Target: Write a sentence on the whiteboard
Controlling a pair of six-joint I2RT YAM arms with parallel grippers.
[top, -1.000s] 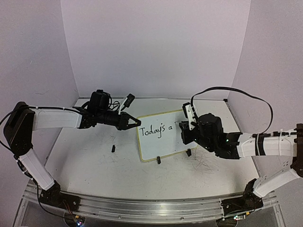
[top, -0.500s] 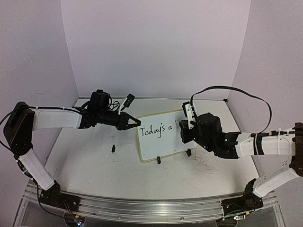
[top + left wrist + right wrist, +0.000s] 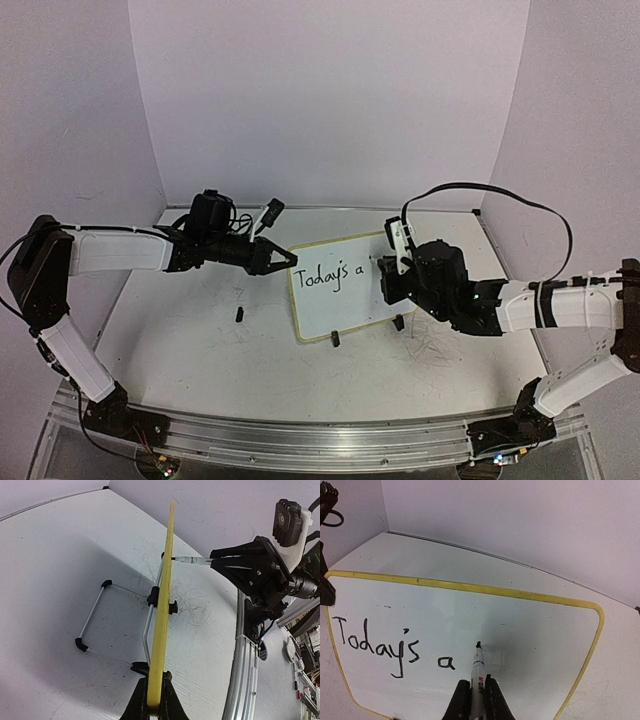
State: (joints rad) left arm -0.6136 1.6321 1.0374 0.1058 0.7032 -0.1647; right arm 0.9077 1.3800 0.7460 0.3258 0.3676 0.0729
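Note:
The whiteboard (image 3: 345, 300) stands tilted on the table, with "Today's a" (image 3: 325, 277) written on it in black. My left gripper (image 3: 291, 261) is shut on its upper left edge. In the left wrist view the gripper (image 3: 154, 706) pinches the yellow rim (image 3: 165, 600), seen edge-on. My right gripper (image 3: 386, 282) is shut on a white marker (image 3: 478, 672). The marker's black tip (image 3: 478, 644) is at the board face (image 3: 530, 625), just right of the "a" in the lettering (image 3: 395, 647). The right gripper (image 3: 478, 702) is close in front of the board.
A small black piece (image 3: 239, 314) lies on the table left of the board. Two black clip feet (image 3: 335, 338) hold the board's lower edge, and a wire stand (image 3: 100, 625) sits behind it. Grey scribbles (image 3: 435, 350) mark the tabletop. Walls stand on three sides.

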